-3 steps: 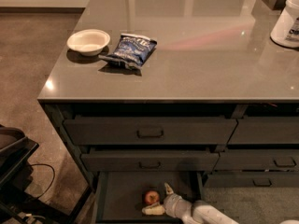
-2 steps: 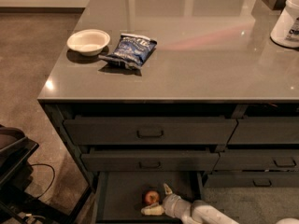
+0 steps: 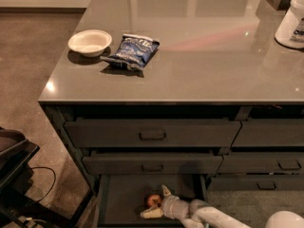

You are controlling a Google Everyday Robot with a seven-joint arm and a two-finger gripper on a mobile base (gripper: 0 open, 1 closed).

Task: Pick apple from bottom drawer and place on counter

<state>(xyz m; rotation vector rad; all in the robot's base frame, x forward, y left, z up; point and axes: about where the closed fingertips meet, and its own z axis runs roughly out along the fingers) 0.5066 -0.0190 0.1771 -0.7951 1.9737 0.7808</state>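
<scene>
The gripper [image 3: 156, 202] lies in the bottom drawer [image 3: 123, 198], entering from four o'clock, jaws open and straddling the apple [image 3: 153, 200] at one and seven o'clock

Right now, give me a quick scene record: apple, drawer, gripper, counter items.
apple: in the drawer, near its front middle
drawer: bottom one, pulled open
gripper: down in the drawer, fingers open, one on each side of the apple; contact unclear
counter: no apple on it
on counter: bowl and chip bag at the left, white container at the right edge
upper drawers: shut
</scene>
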